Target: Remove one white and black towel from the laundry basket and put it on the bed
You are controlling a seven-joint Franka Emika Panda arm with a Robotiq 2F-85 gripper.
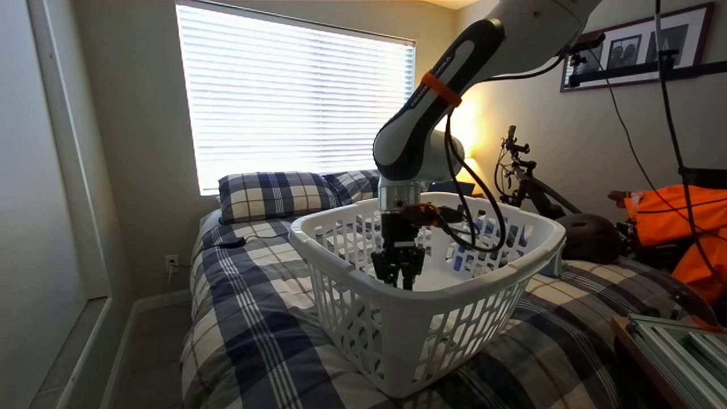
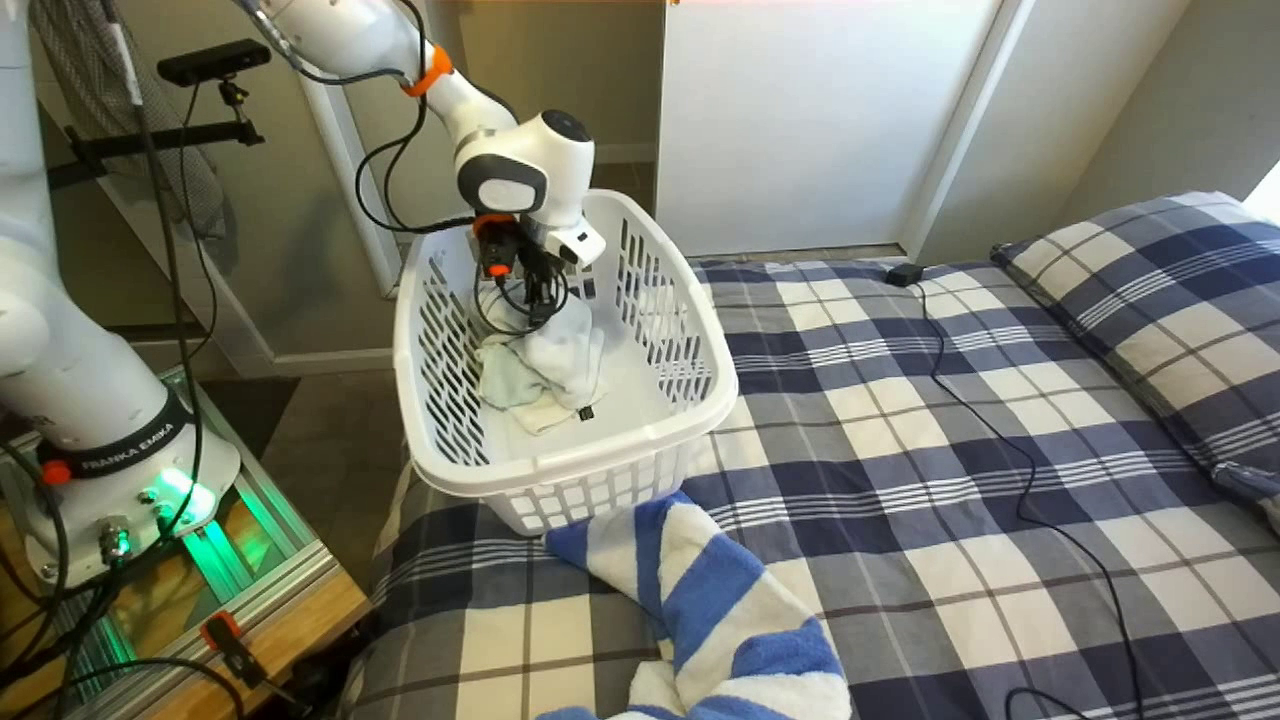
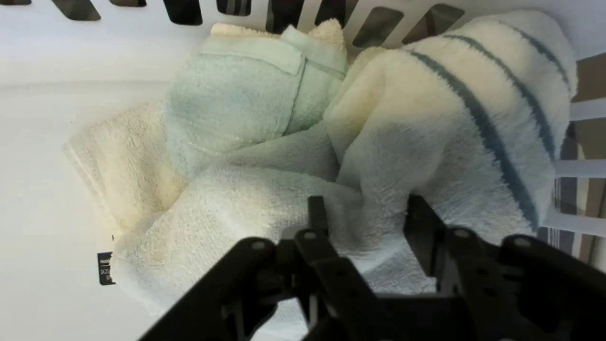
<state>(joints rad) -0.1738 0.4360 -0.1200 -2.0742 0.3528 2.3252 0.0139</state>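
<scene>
One wide bed [image 2: 830, 380] in navy, grey and white plaid spreads beneath a robot arm [image 1: 420, 119] that bends down over it in both exterior views. On the bed stands a white laundry basket [image 1: 400, 346], upright; just beside its foot, in an exterior view, lies a blue-and-white striped cloth [image 2: 720, 600], probably not the one wanted. Inside the basket, a pale towel [image 3: 450, 142] with dark stripes sits bunched against the slotted wall, not yet lifted out. Next to it lie a pale green cloth [image 3: 232, 99] and a cream cloth [image 3: 132, 161], which may snag along if the pinch goes deep. Over the heap is the tool [image 3: 367, 220], its fingers [image 3: 317, 213] apart, with white cloth showing in the gap; whether the tips touch it cannot be told. From there, the towel's stripes lie to the upper right in the wrist view, and its rumpled folds give no clear long axis, so the coming move likely turns on a short drop, perhaps with a slight shift toward the stripes. A black label [image 3: 105, 268] shows at the heap's edge.
</scene>
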